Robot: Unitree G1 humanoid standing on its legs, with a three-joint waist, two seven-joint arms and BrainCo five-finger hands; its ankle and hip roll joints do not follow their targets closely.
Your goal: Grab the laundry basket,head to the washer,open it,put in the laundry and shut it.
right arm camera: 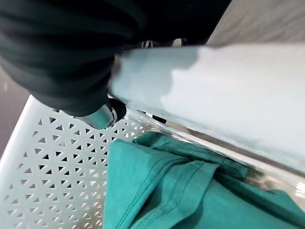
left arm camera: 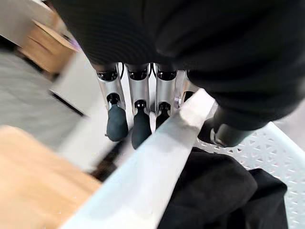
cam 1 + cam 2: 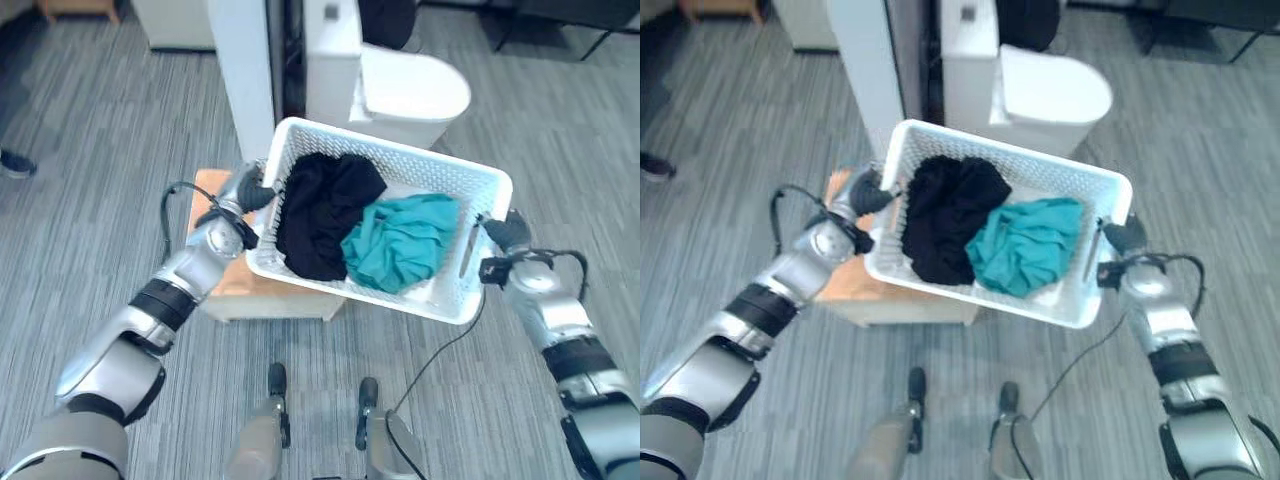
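Left hand (image 3: 247, 190): clamped on the rim at one short end of the laundry basket (image 3: 470, 178), fingers (image 2: 117, 125) curled down the outside wall and thumb hooked over the rim inside, per the left wrist view. Right hand (image 3: 503, 232): set against the opposite short end, rim passing under its dark cover in the right wrist view; it appears to grip the rim, though its fingers are mostly hidden behind the wall.

Laundry basket: white, perforated, held between both hands and tilted, the right-hand end lower and nearer the robot. Contents: black garment (image 3: 322, 212) toward the left hand, teal garment (image 3: 402, 240) toward the right hand, the two touching.

Bench (image 3: 218, 285): small, wooden-topped, beneath the basket's left end; whether the basket touches it cannot be told. White pillar (image 3: 243, 75): upright just behind the basket's far left corner. White appliance with rounded lid (image 3: 405, 92): directly beyond the basket. Floor (image 3: 90, 220): grey striped carpet. Person's shoe (image 3: 15, 163): at the far left edge, cut off.

Arms: both extended forward, spread to the basket's width.
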